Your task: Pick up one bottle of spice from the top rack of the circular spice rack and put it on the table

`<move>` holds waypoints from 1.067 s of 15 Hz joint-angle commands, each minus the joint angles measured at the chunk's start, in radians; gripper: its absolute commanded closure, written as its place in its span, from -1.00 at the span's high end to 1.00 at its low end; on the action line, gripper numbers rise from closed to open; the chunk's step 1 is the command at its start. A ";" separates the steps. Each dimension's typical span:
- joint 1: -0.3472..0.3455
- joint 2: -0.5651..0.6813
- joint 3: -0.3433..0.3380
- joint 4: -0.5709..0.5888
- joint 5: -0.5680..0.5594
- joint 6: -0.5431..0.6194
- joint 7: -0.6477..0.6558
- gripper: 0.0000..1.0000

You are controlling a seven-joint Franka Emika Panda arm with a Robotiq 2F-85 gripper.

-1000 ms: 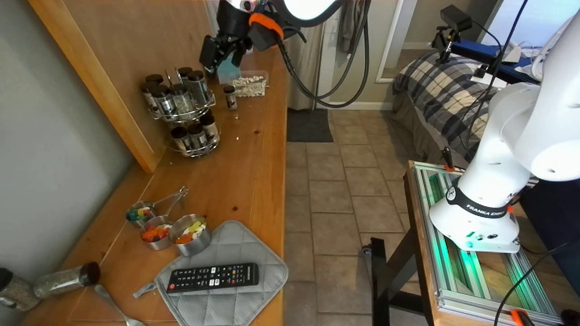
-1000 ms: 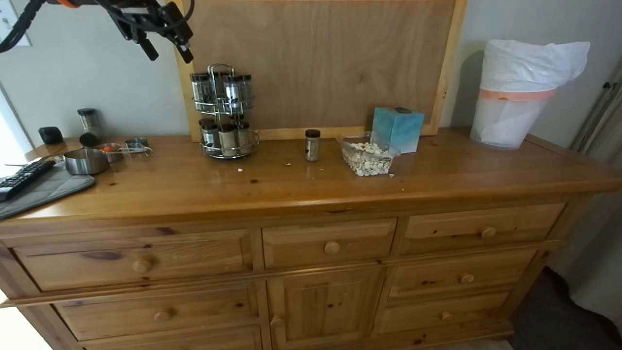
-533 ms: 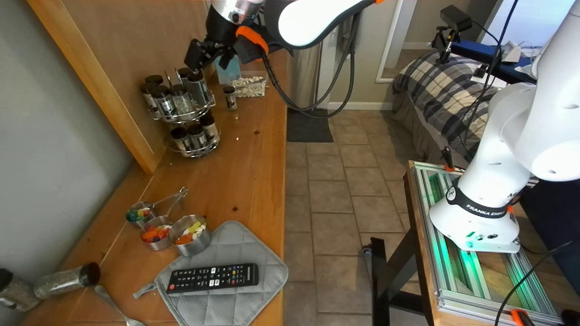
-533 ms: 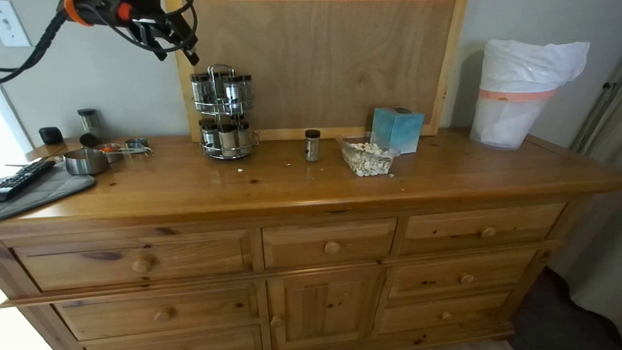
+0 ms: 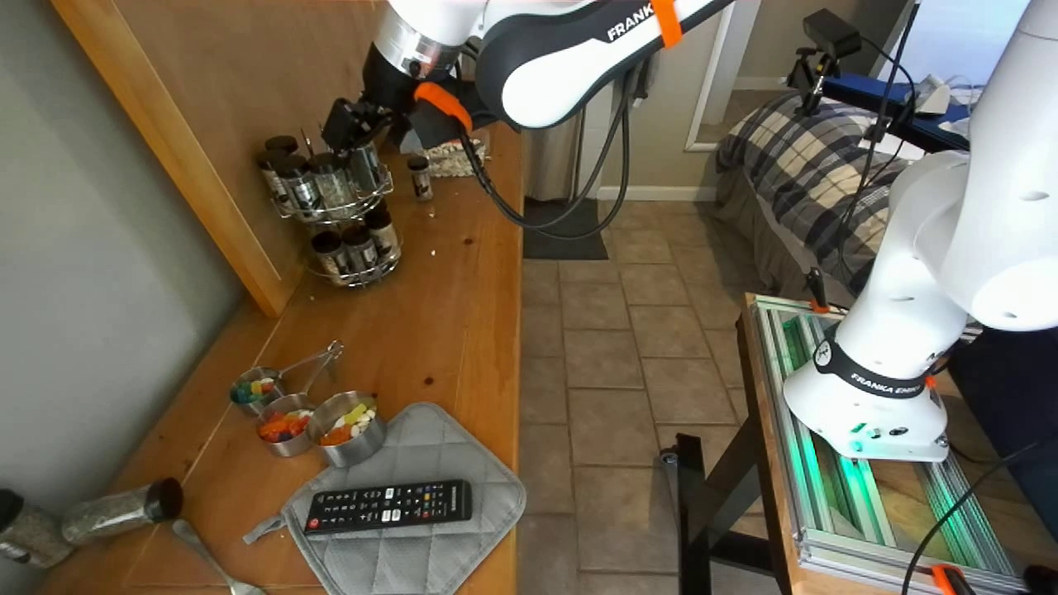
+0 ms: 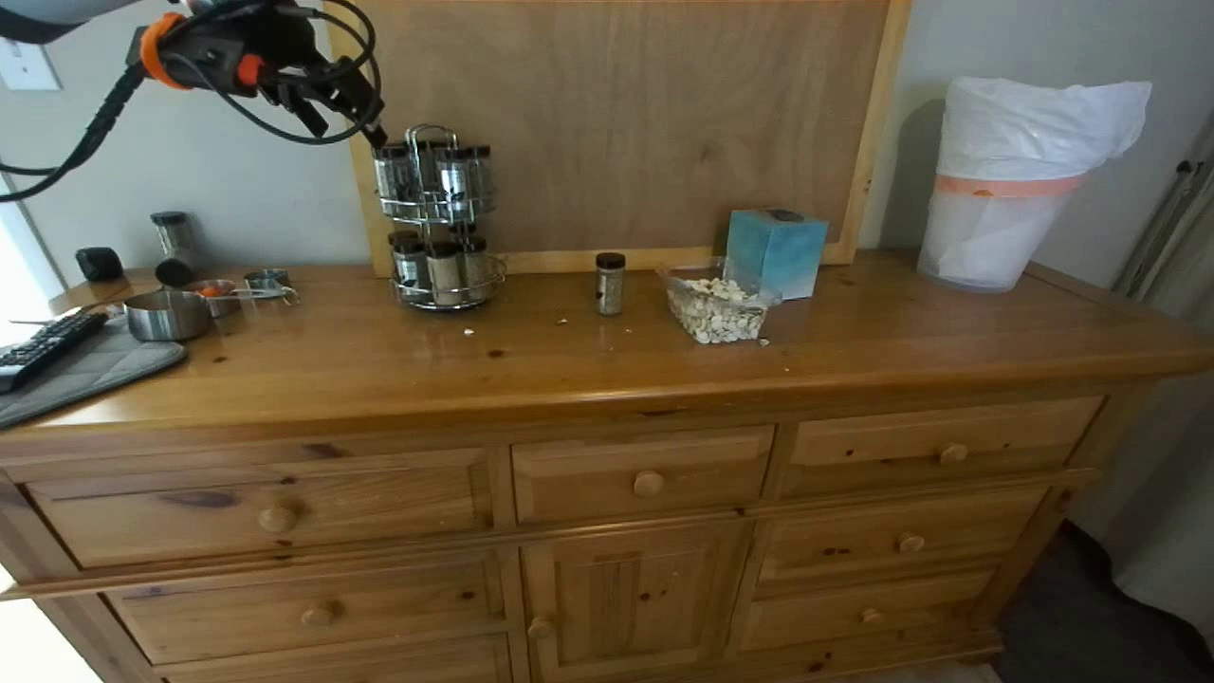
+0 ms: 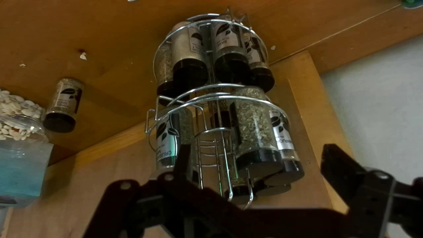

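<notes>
Roomily spread, the tool (image 7: 257,148) hangs near the top rack's (image 6: 438,201) edge.

Blurred in the wrist view, one of the spread black jaws hides part of a pale-labelled clear glass jar (image 7: 175,135) — touching or apart, I cannot tell. In an exterior view, the left edge crops a grey quilted pot holder (image 6: 104,365).

A home, judging by the plaid-covered bed (image 5: 793,178) and remote control (image 5: 388,506)
</notes>
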 commanded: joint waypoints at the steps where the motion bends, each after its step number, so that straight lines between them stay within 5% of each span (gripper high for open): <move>1: 0.000 0.000 0.000 0.000 0.000 0.000 0.000 1.00; 11: 0.002 0.035 0.006 0.028 0.033 -0.032 0.011 1.00; 16: 0.045 0.081 -0.047 0.060 0.029 -0.042 0.037 1.00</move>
